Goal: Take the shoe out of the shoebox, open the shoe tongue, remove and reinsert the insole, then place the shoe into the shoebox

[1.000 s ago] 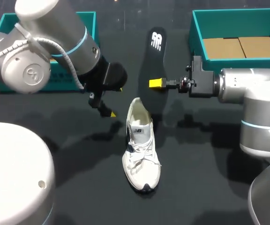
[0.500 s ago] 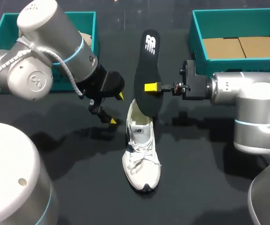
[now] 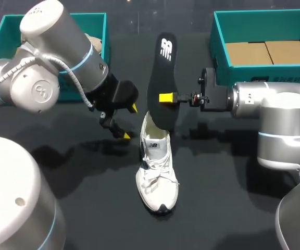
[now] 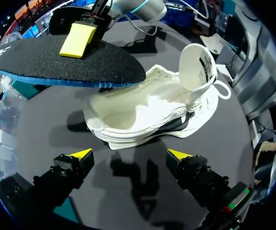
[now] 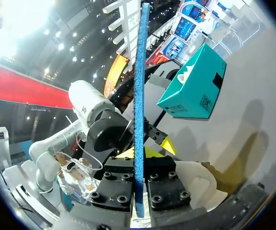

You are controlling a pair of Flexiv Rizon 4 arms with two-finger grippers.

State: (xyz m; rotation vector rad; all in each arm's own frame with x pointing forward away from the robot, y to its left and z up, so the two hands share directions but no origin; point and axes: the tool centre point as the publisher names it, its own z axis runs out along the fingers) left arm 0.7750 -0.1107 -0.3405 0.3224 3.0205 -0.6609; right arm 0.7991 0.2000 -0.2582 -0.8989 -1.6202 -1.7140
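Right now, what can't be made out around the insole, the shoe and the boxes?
- Head view: the insole covers the heel opening of the shoe, so it cannot be told whether the insole's lower end is inside.
- Head view: the left arm hides most of the inside of the left teal box.
- Right wrist view: the body of the right gripper hides most of the shoe.

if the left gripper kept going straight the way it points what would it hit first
Most likely the shoe: its side lies straight ahead of the open left gripper. The insole seems to hang above that line, over the shoe's opening, though depth is hard to judge.
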